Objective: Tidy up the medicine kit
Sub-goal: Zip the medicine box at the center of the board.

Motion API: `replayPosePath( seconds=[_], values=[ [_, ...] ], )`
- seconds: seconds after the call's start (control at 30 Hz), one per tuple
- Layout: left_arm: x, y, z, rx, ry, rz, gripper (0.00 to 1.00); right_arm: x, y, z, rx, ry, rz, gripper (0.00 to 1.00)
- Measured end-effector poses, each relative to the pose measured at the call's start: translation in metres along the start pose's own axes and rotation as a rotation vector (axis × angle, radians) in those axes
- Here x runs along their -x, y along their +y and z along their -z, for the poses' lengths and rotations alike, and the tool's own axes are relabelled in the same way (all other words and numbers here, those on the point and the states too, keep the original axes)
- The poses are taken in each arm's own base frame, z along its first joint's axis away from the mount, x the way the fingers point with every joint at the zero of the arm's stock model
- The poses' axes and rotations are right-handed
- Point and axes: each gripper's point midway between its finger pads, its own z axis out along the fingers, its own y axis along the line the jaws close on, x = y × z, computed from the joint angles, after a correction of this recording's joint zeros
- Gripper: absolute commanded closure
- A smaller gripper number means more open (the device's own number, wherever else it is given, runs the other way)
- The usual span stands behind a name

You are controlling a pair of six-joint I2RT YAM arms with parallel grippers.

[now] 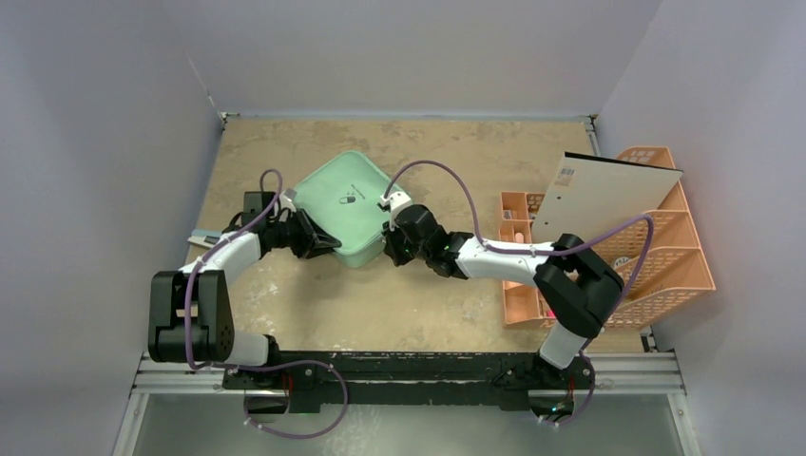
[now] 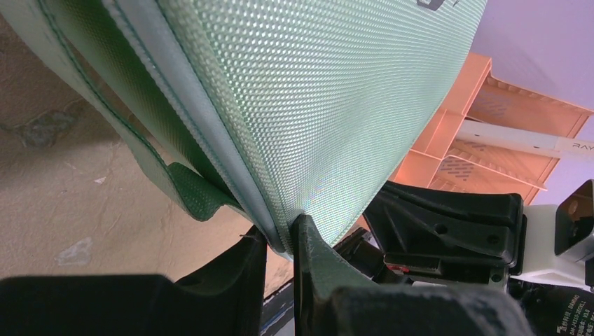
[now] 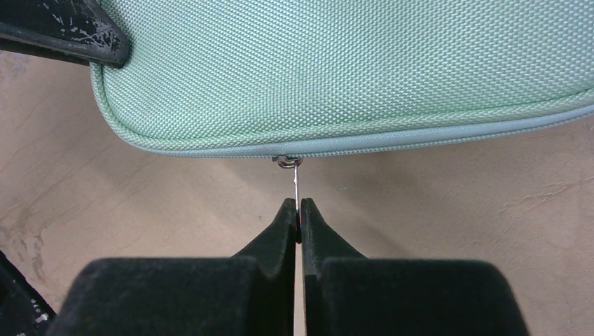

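As the top view shows, the mint-green medicine kit (image 1: 350,201) lies at upper centre of the frame, with the left gripper (image 1: 326,245) and right gripper (image 1: 391,253) at its lower edge. Only the left wrist view shows the left jaws narrow, pinching its edge; the woven shell looks light and rather soft. Only the right wrist view shows the right jaws shut on the thin zipper pull (image 3: 298,183), which seems the natural hold.

Kit (image 1: 347,204): one, fitted with one zip pull (image 3: 297,183). Rack (image 1: 680,249): one. White board (image 1: 608,195): one. Grippers: two, namely left gripper (image 2: 280,241) and right gripper (image 3: 299,210).
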Motion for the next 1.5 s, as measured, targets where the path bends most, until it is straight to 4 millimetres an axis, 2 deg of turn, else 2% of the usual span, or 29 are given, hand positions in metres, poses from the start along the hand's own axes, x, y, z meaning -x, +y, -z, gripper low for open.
replayPosePath(
  seconds=[0.2,0.4,0.5,0.77,0.93,1.07,1.2,1.3,1.37,1.5],
  values=[
    [0.000,0.000,0.000,0.003,0.001,0.001,0.94,0.002,-0.013,0.000,-0.034,-0.003,-0.014,1.00],
    [0.000,0.000,-0.001,0.003,0.005,0.004,0.94,0.013,-0.052,0.002,-0.119,-0.005,-0.063,1.00],
    [0.000,0.000,0.000,0.003,0.004,0.003,0.93,0.016,-0.069,0.003,-0.157,0.007,0.016,1.00],
    [0.001,-0.001,0.000,0.005,0.001,0.004,0.91,0.016,-0.076,0.005,-0.166,0.027,0.100,1.00],
    [0.012,-0.002,0.000,0.035,-0.021,0.002,0.84,0.018,-0.082,0.012,-0.197,0.017,0.091,1.00],
    [0.025,-0.006,-0.002,0.053,-0.034,-0.012,0.72,0.011,-0.079,0.023,-0.183,0.018,0.062,1.00],
    [0.049,-0.011,0.000,0.105,-0.083,-0.050,0.62,0.000,-0.070,0.035,-0.164,0.021,0.039,1.00],
    [0.071,-0.019,0.010,0.143,-0.156,-0.093,0.60,-0.009,-0.059,0.040,-0.151,0.029,0.040,1.00],
    [0.079,-0.021,0.016,0.157,-0.195,-0.113,0.60,-0.013,-0.047,0.041,-0.132,0.032,0.040,1.00],
    [0.077,-0.026,0.035,0.174,-0.253,-0.147,0.60,-0.021,-0.016,0.041,-0.076,0.037,0.029,1.00]
  ],
)
